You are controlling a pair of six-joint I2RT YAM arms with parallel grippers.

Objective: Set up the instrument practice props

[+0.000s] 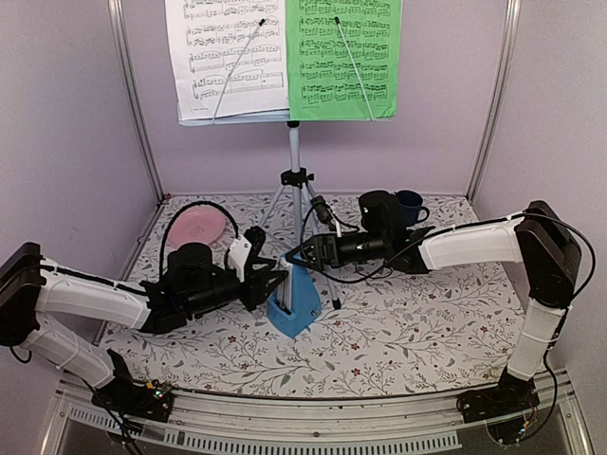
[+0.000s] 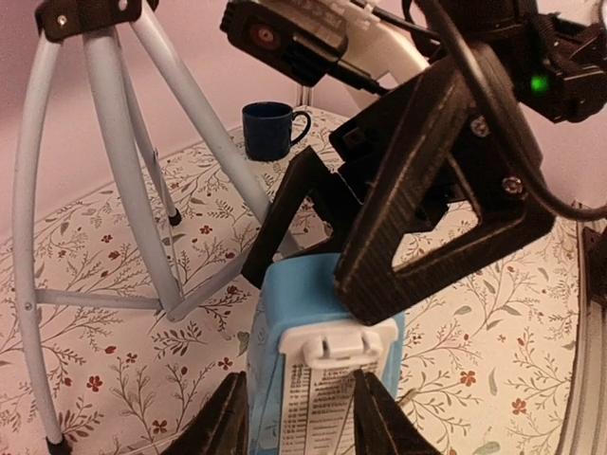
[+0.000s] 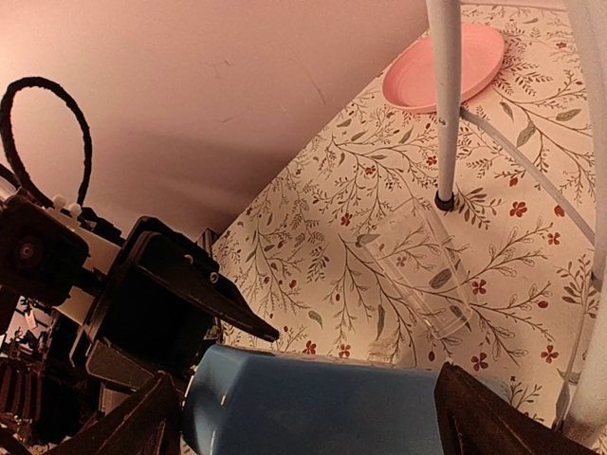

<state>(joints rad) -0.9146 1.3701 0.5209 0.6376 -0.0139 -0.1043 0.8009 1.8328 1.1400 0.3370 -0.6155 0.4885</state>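
Left wrist view: the metronome [image 2: 327, 379] is straddled by the wide-spread right tool [image 2: 302, 294], with the left tool in front of its white scale; neither grasp can be confirmed. Only 1 should be released at once.

tripod legs [image 1: 276, 207] by metronome [image 1: 294, 305], R mat [image 1: 446, 322] free

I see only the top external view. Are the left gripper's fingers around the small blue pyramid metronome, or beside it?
Observer: Beside it. In the left wrist view the left gripper has both black fingers in front of the small blue pyramid metronome, at its white scale. Contact I cannot tell.
Operator: And the right gripper?
Observer: The right gripper stands wide open, the blue body between its fingers.
Operator: Does anything lie nearby that I miss?
Observer: Yes, a clear plastic piece lies flat on the floral cloth, beside a foot of the silver tripod.
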